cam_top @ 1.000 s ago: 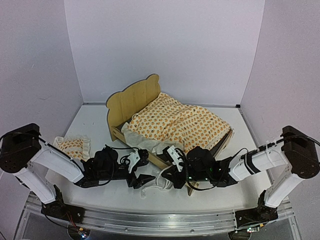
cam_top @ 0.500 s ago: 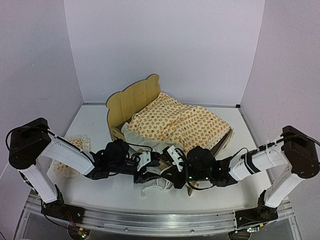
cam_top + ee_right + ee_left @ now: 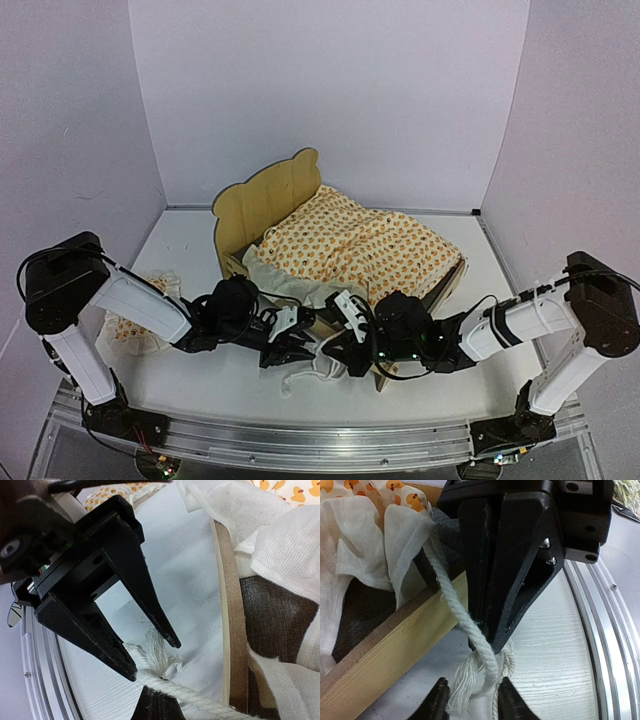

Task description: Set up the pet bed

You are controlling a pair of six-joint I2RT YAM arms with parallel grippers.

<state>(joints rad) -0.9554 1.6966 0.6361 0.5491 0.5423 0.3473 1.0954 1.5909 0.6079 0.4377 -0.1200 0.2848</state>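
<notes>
Plywood, pale and smooth, forms the pet bed [image 3: 268, 198], which stands mid-table with its wavy bear-ear headboard toward the back left and its low footboard toward the front right, the long axis slanting between them. Bare white table [image 3: 190, 250] lies open to its left and behind it, while both arms crowd the near side rail. A duck-printed mattress cover [image 3: 365, 245] with gauzy cream ruffles drapes over the dark grey woven base. Its twisted white tie cord [image 3: 451, 597] hangs past the rail, pinched in the closed right gripper [image 3: 484, 635] (frayed end dangling below). The left gripper [image 3: 152, 658] straddles that frayed end, fingers partly apart. A ruffled pillow [image 3: 128, 325] sits far left, under the left arm.
</notes>
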